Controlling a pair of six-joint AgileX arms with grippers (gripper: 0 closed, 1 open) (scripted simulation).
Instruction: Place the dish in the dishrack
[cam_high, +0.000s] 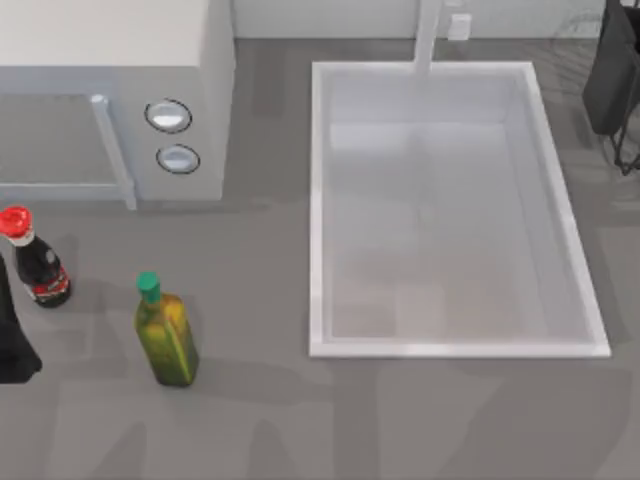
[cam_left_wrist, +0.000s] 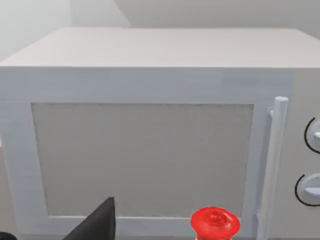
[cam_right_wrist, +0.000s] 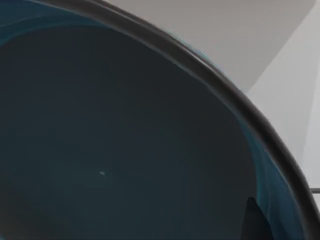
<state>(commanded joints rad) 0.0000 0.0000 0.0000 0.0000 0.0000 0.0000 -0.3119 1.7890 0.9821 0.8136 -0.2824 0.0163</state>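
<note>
Item 1. Right pincer: it is working at the table's far right corner, where the right arm's dark mass is hanging beyond the sink. Whether it is gripping or loose, I cannot tell.

Item 2. Round, shallow, glossy teal-blue dish with a dark rim: it is sitting right up against the right pincer's wrist camera, its hollow facing the lens and its rim arching across the right wrist view.

Item 3. Dishrack of thin grey-black wire bars: it is standing just beside and below the right arm, partly cut off by the top view's right edge.

Item 4. Left pincer: it is idling at the table's left edge, seen as a dark wedge. Whether it is wide or narrow, I cannot tell.

Item 5. White box-shaped microwave with a grey door window, a white bar handle and two round knobs: it is facing the left pincer, straight ahead of it.

Item 6. Dark glass sauce bottle with a red cap: it is standing just ahead of the left pincer, between it and the microwave.

Item 7. Yellow-green oil bottle with a green cap: it is standing near the left pincer, on its sink side.

Item 8. White rectangular sink basin: it is lying between the two pincers.
</note>
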